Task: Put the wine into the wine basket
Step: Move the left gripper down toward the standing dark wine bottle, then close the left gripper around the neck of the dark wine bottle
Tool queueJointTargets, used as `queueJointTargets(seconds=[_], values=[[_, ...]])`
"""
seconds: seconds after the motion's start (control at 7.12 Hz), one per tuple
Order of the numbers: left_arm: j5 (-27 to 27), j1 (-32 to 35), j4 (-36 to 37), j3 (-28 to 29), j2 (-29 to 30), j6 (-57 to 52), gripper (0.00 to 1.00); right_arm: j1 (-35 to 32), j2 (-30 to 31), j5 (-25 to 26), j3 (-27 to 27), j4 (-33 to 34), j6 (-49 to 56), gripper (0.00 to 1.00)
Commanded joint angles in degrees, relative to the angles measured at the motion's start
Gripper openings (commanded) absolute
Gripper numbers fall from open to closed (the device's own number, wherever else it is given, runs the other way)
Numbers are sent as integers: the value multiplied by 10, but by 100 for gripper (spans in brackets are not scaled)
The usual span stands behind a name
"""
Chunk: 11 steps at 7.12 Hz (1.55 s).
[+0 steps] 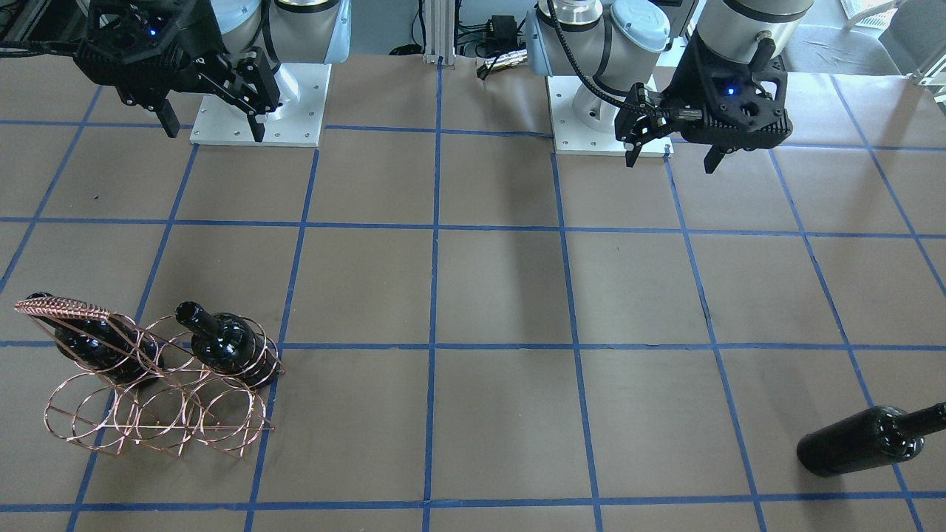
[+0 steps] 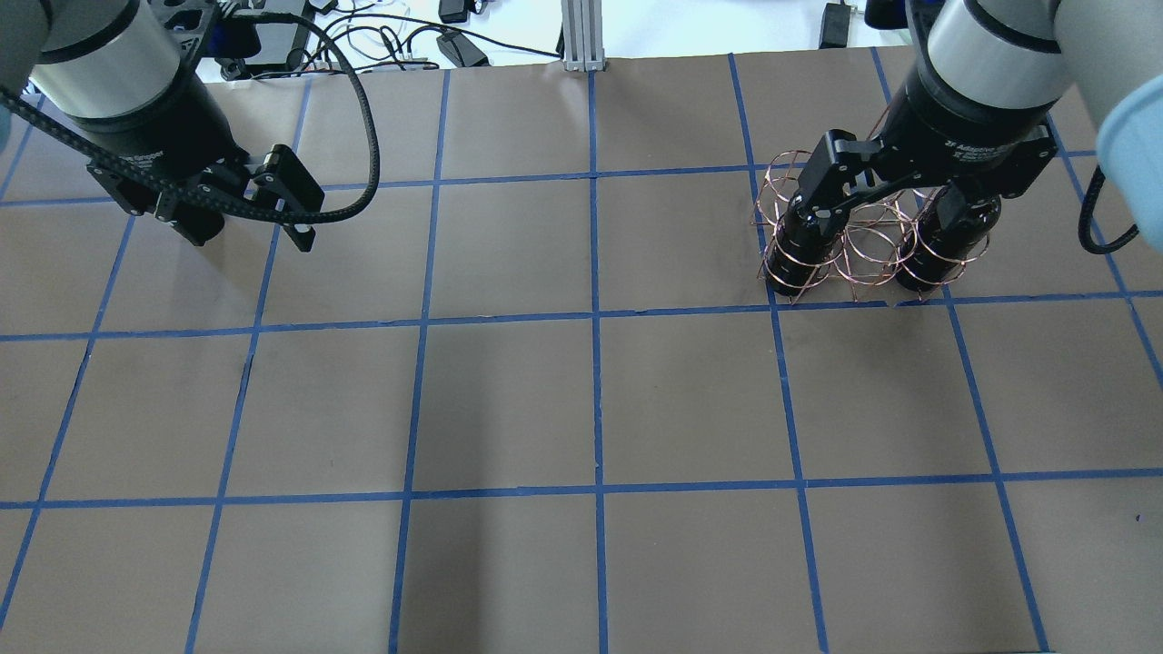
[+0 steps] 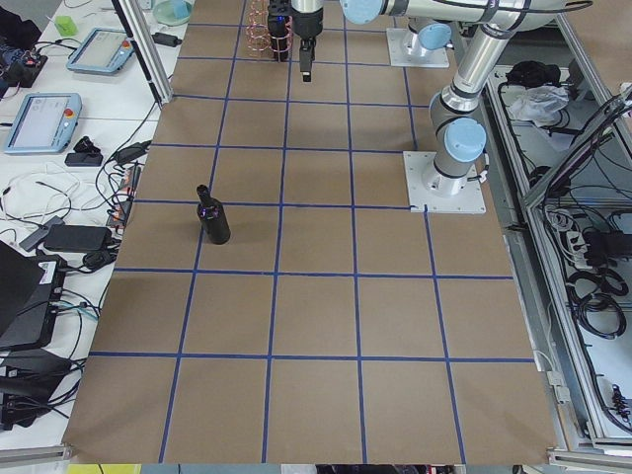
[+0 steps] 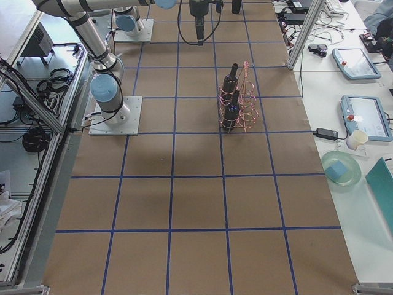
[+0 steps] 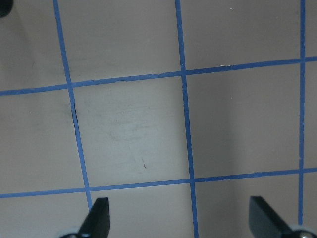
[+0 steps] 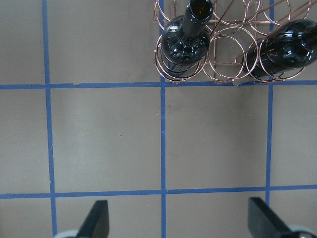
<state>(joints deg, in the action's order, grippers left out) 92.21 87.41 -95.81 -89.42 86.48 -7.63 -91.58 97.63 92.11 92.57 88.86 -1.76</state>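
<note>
The wine basket (image 1: 63, 305), a copper wire rack, stands on the table's right side and holds two dark wine bottles (image 1: 225, 347) (image 1: 96, 343) in its rings. It also shows in the overhead view (image 2: 863, 238) and the right wrist view (image 6: 225, 63). A third bottle (image 1: 861, 441) stands alone on the far left side, also in the exterior left view (image 3: 212, 219). My right gripper (image 2: 883, 213) is open and empty, high above the table beside the basket. My left gripper (image 2: 250, 238) is open and empty over bare table, well away from the lone bottle.
Brown paper with blue tape lines covers the table (image 2: 591, 409). The two arm base plates (image 1: 259, 103) (image 1: 591, 118) sit at the robot's edge. Cables and tablets lie beyond the table's ends (image 3: 39, 118).
</note>
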Motion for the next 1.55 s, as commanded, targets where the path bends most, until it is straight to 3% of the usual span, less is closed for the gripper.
queueJointTargets(seconds=[0.0, 0.42, 0.56, 0.84, 1.12, 1.41], values=[[3, 0, -10, -5, -2, 1, 100, 0, 0, 0, 1, 0, 0, 100], [6, -4, -12, -5, -3, -5, 100, 0, 0, 0, 1, 0, 0, 100], [4, -25, -7, -4, 0, -5, 100, 0, 0, 0, 1, 0, 0, 100], [3, -106, 2, 8, 14, -112, 100, 0, 0, 0, 2, 1, 0, 100], [3, -190, 64, 46, 66, -229, 100, 0, 0, 0, 2, 1, 0, 100], [4, -220, 71, 114, 133, -257, 100, 0, 0, 0, 2, 1, 0, 100]])
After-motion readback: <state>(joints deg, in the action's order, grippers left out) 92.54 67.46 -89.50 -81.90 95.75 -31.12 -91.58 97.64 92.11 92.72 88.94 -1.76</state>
